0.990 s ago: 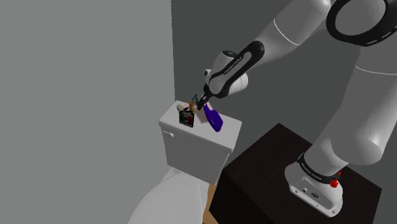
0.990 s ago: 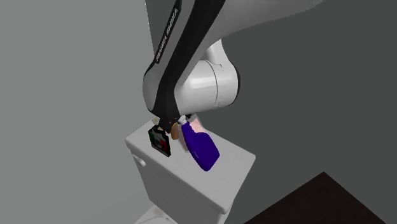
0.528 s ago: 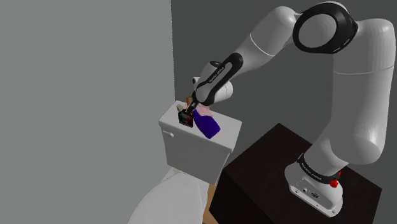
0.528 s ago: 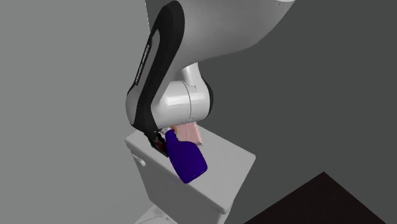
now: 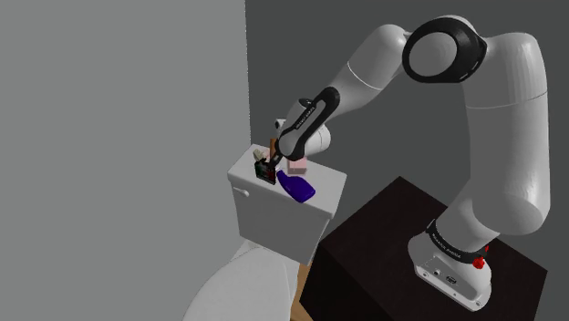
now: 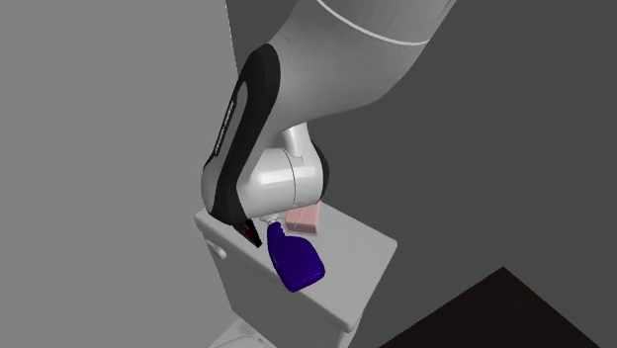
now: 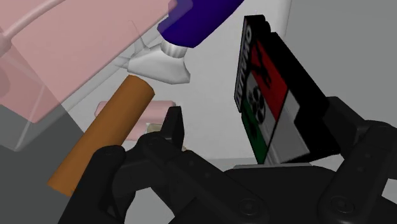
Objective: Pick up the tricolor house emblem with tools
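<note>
Emblem first: it is a black slab whose face is split into red, white and green panels. It stands on edge on the lid of the toilet tank, toward the end of the lid at the shoulder view's left.

The fingers are spread wide, with nothing pinched. They have the emblem between them. Its painted face is turned toward one finger and its black back toward the other. It sits far closer to the finger behind its back, and I cannot tell whether that finger touches it. A wide gap lies open on the face side.

The slab's thin dimension runs across the gap, and its long axis stands up from the lid. By my reading, a straight squeeze would catch it flat on both faces. It would likely slide or tip away from the nearer finger before the far one arrives.

A brown stick lies outside the gap, just beside the far finger, slanting away from it. The white nozzle of a blue spray bottle is close past the stick's upper end. Neither is between the fingers.

By count, the lid carries one emblem, one blue bottle lying on its side, one pink box and one brown stick. A small pale piece under the stick is too unclear to name. One arm reaches over from the dark stand.
</note>
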### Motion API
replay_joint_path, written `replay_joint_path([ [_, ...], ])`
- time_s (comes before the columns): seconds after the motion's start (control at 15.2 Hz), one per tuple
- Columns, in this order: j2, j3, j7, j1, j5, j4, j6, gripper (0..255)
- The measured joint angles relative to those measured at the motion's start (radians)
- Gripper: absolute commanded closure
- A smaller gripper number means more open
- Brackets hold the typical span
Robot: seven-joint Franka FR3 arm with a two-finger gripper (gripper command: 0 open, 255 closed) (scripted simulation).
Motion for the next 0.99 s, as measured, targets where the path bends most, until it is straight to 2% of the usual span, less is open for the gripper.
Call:
replay_joint_path([
  [0.66,0.005,0.002,-0.001,-0.001,0.000,0.002,0.005,255],
  [0.99,-0.047,-0.010,0.008,0.008,-0.001,-0.017,-0.030,255],
])
